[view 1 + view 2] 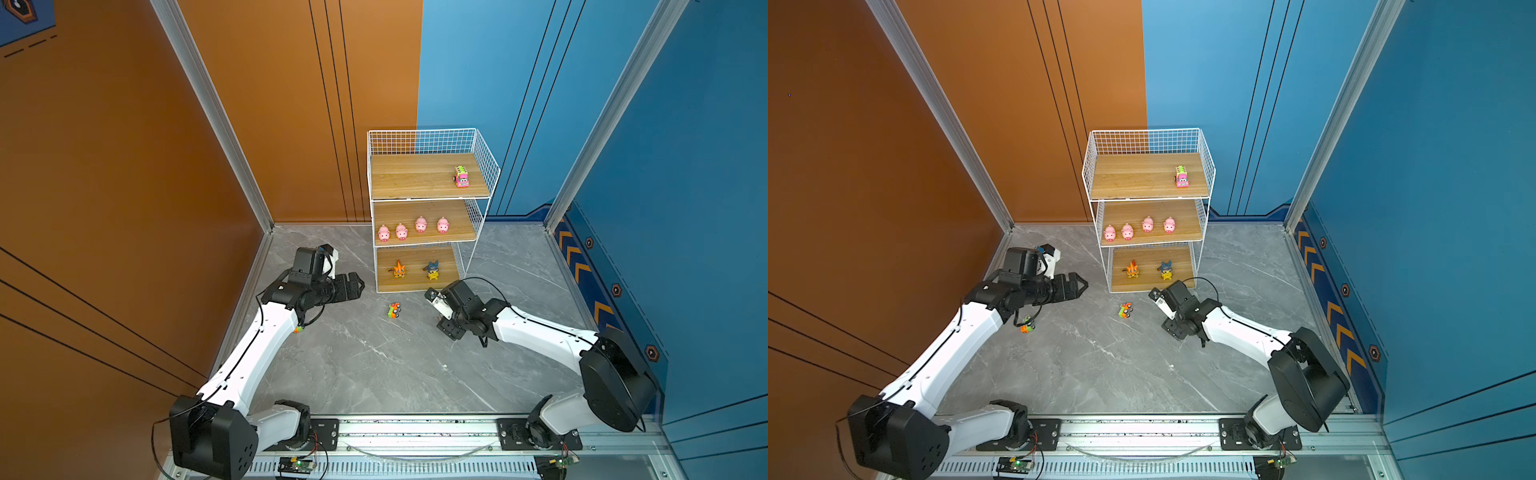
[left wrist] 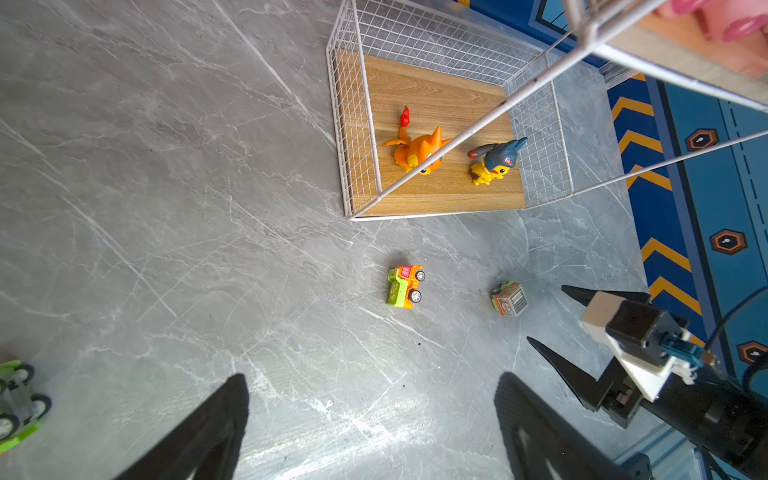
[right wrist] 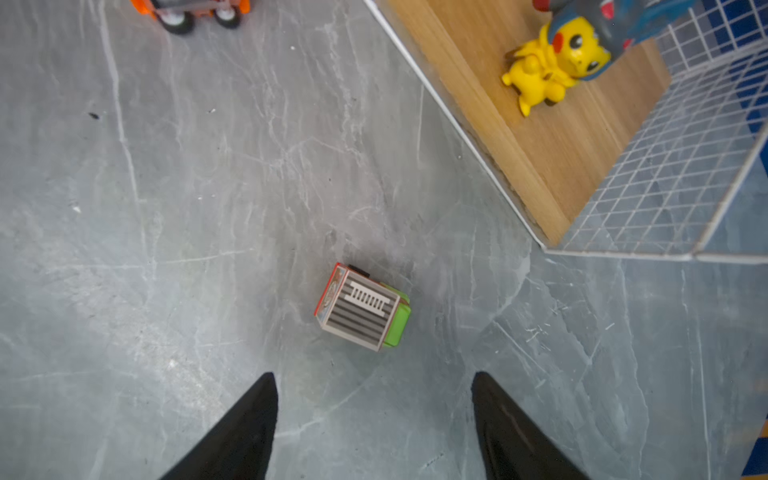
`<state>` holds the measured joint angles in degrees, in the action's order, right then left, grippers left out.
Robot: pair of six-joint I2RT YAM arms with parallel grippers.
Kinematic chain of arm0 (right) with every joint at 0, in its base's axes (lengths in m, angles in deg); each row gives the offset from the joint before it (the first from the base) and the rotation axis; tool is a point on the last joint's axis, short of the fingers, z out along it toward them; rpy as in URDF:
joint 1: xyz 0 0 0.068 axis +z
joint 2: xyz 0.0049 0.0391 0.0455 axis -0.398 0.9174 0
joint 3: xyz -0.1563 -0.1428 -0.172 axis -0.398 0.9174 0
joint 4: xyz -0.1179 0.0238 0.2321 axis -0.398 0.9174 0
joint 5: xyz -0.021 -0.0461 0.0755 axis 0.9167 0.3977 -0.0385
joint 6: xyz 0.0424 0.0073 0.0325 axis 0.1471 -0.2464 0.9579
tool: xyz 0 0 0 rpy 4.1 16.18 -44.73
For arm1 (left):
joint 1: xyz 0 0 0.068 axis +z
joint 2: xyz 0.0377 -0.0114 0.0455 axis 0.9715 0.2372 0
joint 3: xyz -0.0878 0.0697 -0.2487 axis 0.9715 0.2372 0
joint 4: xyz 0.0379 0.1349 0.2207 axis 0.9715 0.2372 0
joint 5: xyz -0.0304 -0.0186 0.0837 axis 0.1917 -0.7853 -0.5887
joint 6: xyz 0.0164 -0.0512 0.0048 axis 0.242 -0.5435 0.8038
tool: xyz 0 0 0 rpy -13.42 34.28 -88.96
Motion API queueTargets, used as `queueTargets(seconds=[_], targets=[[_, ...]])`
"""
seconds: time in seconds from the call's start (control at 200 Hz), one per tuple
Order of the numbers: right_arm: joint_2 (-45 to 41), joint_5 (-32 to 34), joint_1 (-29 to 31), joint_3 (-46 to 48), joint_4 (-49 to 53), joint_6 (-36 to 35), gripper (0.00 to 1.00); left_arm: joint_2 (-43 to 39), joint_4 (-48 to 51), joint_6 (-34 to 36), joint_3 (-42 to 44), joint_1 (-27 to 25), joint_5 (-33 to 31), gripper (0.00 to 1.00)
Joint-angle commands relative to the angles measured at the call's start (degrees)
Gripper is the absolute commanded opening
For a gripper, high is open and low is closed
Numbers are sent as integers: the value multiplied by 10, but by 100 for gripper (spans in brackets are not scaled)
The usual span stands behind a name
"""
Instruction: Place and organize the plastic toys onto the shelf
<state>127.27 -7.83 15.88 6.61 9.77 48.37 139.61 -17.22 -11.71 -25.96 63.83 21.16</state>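
Your orange car point(image 1: 394, 310) tipped sideways, wheels showing, striped-roof green car point(image 3: 363, 307) seen only in wrist views, left end effector point(image 2: 372, 376) and right end effector point(image 3: 374, 374) both released

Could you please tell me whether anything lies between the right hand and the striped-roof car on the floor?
Nothing visible does: in the right wrist view the striped-roof car sits alone on the floor, just ahead of the open right hand.
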Motion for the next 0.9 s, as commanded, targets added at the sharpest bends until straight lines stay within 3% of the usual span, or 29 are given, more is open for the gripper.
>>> queueTargets(seconds=[0.0,0.611,0.896], targets=[[17,-35,-6,-22,-3,-79,75,-3,-2,11,9,-5,7,94],[103,-73,-49,-72,-4,-190,71,6,-2,12,7,-1,8,94],[134,-99,-55,-103,22,-203,57,14,-2,11,6,5,10,94]])
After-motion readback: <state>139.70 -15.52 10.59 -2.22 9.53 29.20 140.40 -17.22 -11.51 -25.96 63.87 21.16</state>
